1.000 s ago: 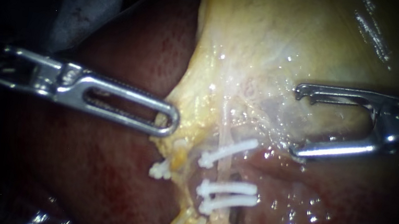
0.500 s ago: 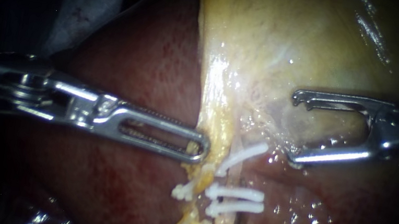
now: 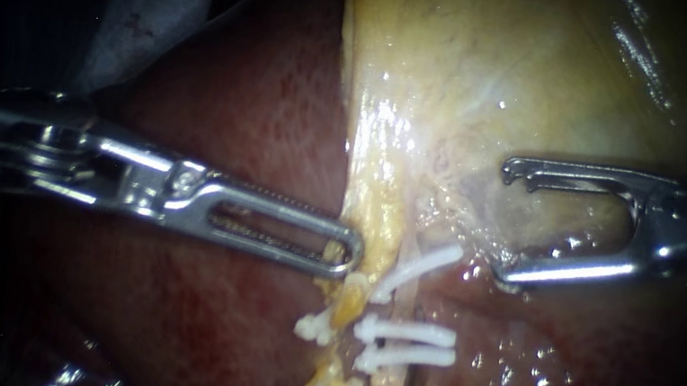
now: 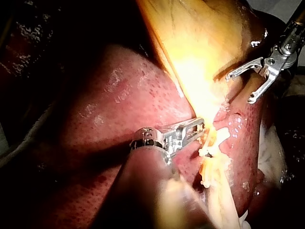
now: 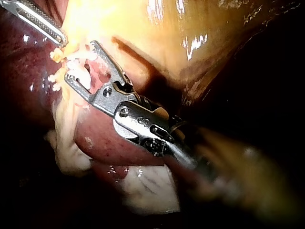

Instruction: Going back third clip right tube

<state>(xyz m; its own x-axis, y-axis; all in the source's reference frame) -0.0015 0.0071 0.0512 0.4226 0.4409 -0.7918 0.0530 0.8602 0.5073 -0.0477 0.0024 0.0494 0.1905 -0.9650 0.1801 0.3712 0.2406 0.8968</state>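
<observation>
Endoscope view: the right tool (image 3: 507,222) stands wide open and empty, just beside three clips (image 3: 406,332) on the right tube (image 3: 397,306). Withdraw straight back, clear of them. The left tool (image 3: 346,255) grips yellow tissue (image 3: 375,225).

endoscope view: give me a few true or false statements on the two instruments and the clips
1. The right instrument has its jaws open and holds no clip. True.
2. The left instrument has its jaws spread wide. False: they lie together, closed on the edge of the yellow tissue.
3. Only one clip is in view. False: several white clips show, three of them close together below the instrument tips.
4. Dark red liver lies beside the yellow tissue. True.
</observation>
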